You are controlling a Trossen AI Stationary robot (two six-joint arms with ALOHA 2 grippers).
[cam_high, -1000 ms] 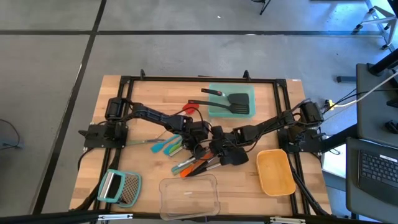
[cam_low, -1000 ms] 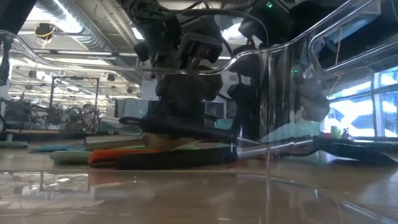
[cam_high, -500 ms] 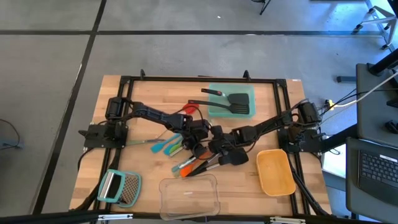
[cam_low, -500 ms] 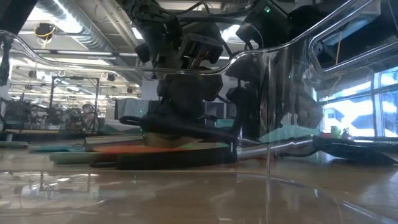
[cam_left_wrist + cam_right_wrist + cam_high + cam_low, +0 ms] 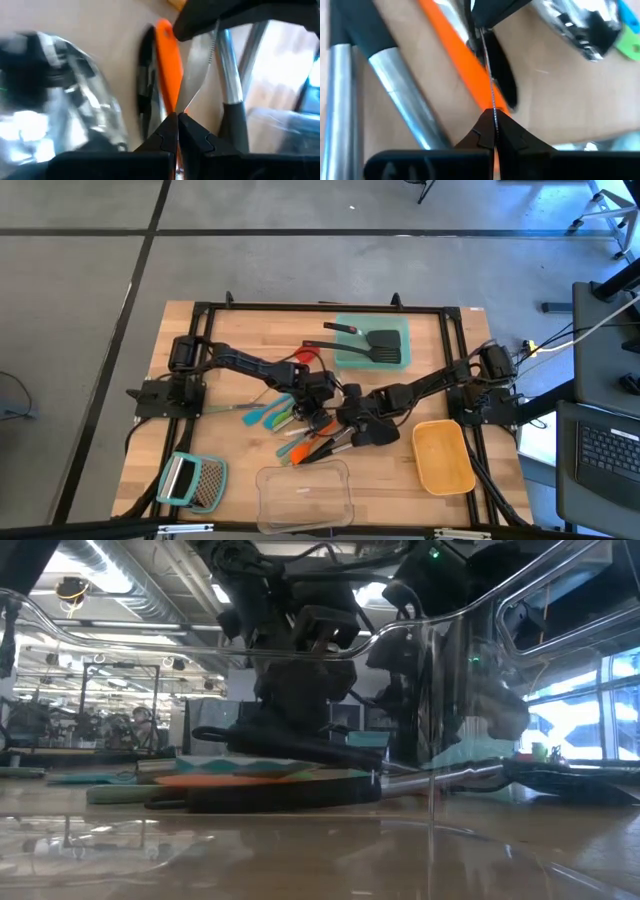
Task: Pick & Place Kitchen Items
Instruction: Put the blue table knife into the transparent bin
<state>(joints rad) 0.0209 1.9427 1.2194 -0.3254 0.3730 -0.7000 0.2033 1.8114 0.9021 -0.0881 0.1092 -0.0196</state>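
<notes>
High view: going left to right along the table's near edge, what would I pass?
Teal-handled grater → clear container → yellow container.

Your wooden table (image 5: 230,340) carries: teal tray (image 5: 372,340) at 12 o'clock, yellow container (image 5: 443,457) at 4, clear container (image 5: 305,493) at 6, grater (image 5: 194,479) at 8, utensil cluster (image 5: 300,435) at centre.

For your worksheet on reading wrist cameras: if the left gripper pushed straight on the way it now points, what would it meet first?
Most likely the orange tool, which lies directly ahead of the shut left gripper, with a thin serrated blade alongside; depth is unclear.
</notes>
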